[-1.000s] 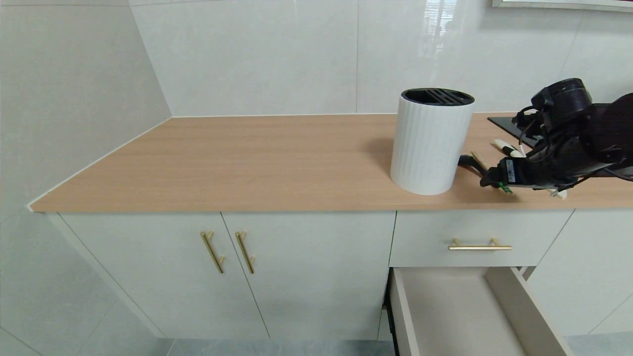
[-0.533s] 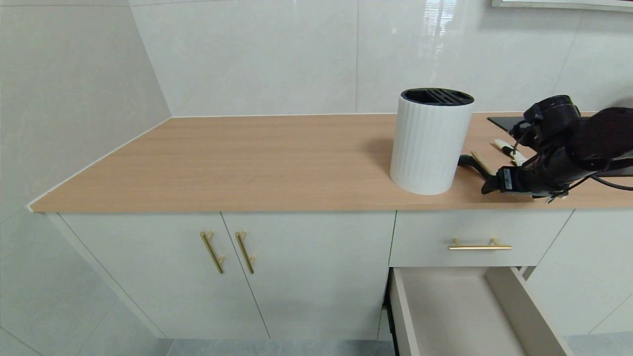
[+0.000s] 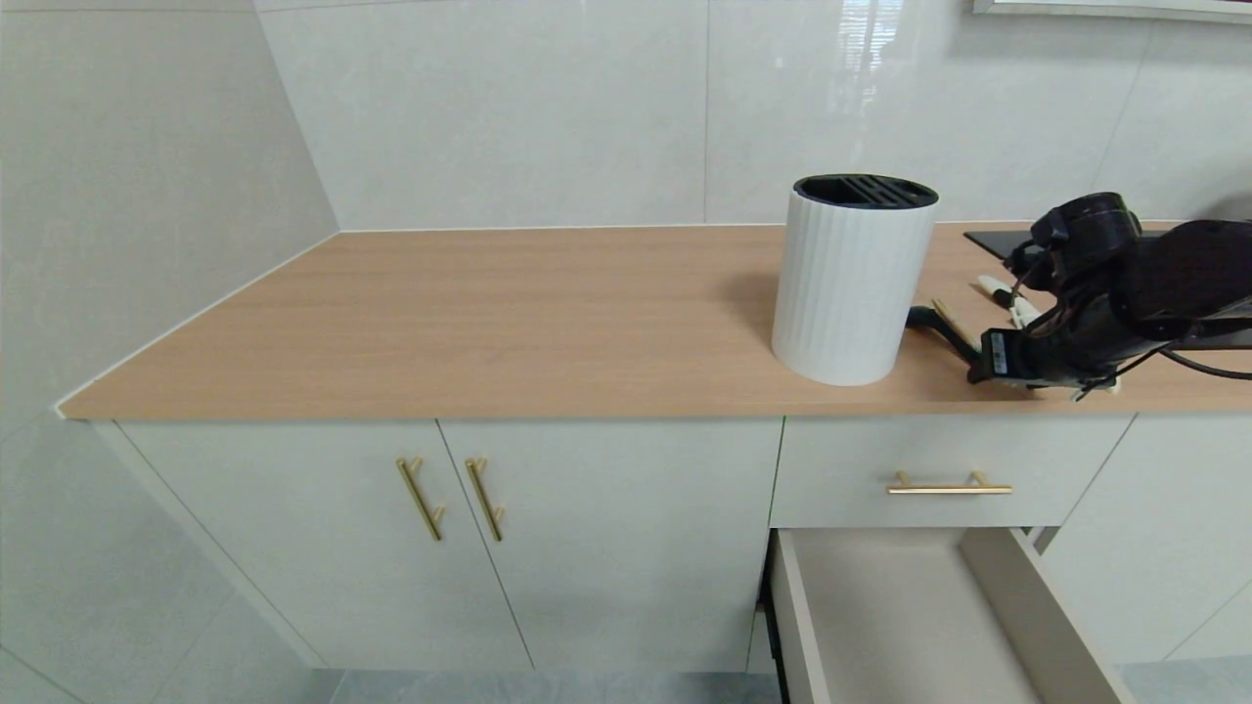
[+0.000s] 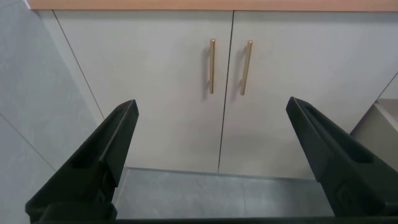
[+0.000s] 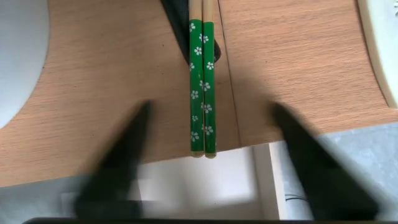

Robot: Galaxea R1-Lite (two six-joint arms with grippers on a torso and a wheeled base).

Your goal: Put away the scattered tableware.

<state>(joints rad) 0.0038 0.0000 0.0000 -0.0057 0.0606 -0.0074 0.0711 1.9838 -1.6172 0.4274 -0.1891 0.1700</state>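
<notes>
Right gripper (image 3: 986, 370): set low at the front edge of the countertop (image 3: 489, 323), just right of the holder. In the right wrist view its fingers (image 5: 118, 168) stand wide apart, one on each side of the chopsticks, and hold nothing. This stance is judged ready for closing on the pair near their green ends. Countertop: wood-toned, bearing all the loose tableware at its right end. Drawer (image 3: 792, 606): pulled open below the counter, under the gripper. The part of its floor in view holds no tableware. It is judged one likely place for the pieces. Holder (image 3: 846, 293): white ribbed cylinder with a black slotted top, standing upright near the front edge. Nothing stands up out of its slots, and it is judged the other likely place. Left gripper (image 4: 208, 109): hanging low before the cabinet doors, fingers spread wide, idle and holding nothing. White-handled utensil (image 3: 996, 288): lying flat behind the right gripper, kind not clear. Black utensil (image 3: 924, 318): lying flat just right of the holder, passing under the chopsticks. Chopsticks (image 5: 203, 81): one pair lying side by side and touching. Their green flowered ends reach just past the counter's front edge, which is judged to give the fingers room to close.
</notes>
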